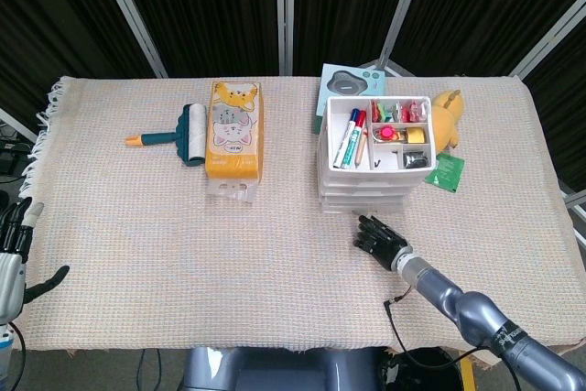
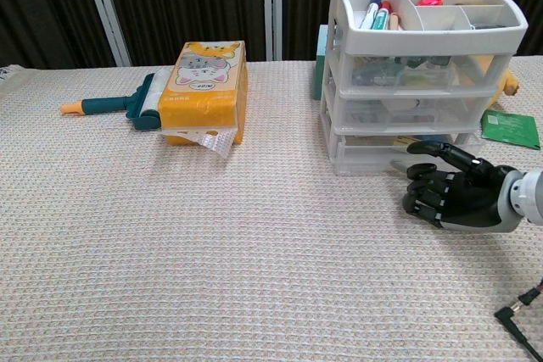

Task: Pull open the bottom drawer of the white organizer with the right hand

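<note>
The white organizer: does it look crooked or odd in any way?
Yes. The white organizer sits slightly turned on the table, not square to its edge, and its tiers look a little staggered in the head view. The right hand is at the bottom drawer, which is partly out.

Right hand (image 2: pixel 454 197) low before white organizer (image 2: pixel 416 74), fingers (image 2: pixel 434 152) at bottom drawer (image 2: pixel 399 148) front.
</note>
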`<state>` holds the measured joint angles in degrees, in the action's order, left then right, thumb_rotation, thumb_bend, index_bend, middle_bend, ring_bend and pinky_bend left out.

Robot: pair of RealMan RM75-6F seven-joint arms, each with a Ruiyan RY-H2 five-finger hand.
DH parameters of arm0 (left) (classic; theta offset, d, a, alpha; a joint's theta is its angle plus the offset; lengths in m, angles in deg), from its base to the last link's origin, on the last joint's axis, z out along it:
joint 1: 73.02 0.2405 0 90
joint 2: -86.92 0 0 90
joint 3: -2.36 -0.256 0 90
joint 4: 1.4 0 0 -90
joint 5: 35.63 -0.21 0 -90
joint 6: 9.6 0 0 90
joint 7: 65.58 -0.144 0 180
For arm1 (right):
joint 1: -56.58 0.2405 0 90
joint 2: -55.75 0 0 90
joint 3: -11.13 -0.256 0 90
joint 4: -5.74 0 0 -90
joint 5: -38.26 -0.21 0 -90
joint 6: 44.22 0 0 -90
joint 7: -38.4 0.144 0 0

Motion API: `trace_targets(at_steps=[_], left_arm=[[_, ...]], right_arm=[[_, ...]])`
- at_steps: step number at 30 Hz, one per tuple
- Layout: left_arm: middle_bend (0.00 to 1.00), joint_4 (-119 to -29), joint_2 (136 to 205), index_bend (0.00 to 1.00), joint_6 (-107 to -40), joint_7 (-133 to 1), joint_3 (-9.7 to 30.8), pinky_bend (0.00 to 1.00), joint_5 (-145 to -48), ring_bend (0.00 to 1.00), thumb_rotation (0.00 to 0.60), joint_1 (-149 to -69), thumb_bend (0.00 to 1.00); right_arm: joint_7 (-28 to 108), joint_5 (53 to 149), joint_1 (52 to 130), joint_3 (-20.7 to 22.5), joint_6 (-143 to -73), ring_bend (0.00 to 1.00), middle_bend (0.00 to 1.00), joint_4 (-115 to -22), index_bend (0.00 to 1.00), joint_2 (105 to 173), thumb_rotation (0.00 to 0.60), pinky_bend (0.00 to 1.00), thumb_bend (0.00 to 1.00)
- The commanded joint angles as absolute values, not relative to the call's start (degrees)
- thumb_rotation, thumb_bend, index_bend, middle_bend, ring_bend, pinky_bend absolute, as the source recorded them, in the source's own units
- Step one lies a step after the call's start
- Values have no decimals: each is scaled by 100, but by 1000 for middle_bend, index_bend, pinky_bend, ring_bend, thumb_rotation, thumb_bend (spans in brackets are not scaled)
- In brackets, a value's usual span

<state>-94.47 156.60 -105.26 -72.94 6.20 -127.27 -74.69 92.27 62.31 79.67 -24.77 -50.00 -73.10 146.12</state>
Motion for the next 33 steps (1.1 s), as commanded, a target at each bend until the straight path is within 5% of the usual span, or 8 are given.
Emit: trace_targets(at_steps=[1,25,29,33], left_arm=[[0,-9454,15655,0,-10515,-7302,617,0,-12718,0,600,-7468,32],[0,-9483,15636,0,-10558,-7315,605,0,-12758,0,600,-7442,32],[0,-9483,15635,0,-10582,-7317,607,0,-12769,0,600,-7433,32],[0,-9502,15634,0,-10613,-7344,603,0,-12793,0,600,-7419,32]], right_arm=[[9187,6297,7887,-2499,-4983,798,821,-7384,219,14586,600,661,319],[8427,7223,6622,-2914,-4593,799,822,-8581,199,13816,600,661,320],[7802,7924,6159,-3029,-5167,799,821,-9108,230,13546,600,662,318],[6912,9062,5823,-2883,-6596,800,821,-9346,268,13547,600,662,318]])
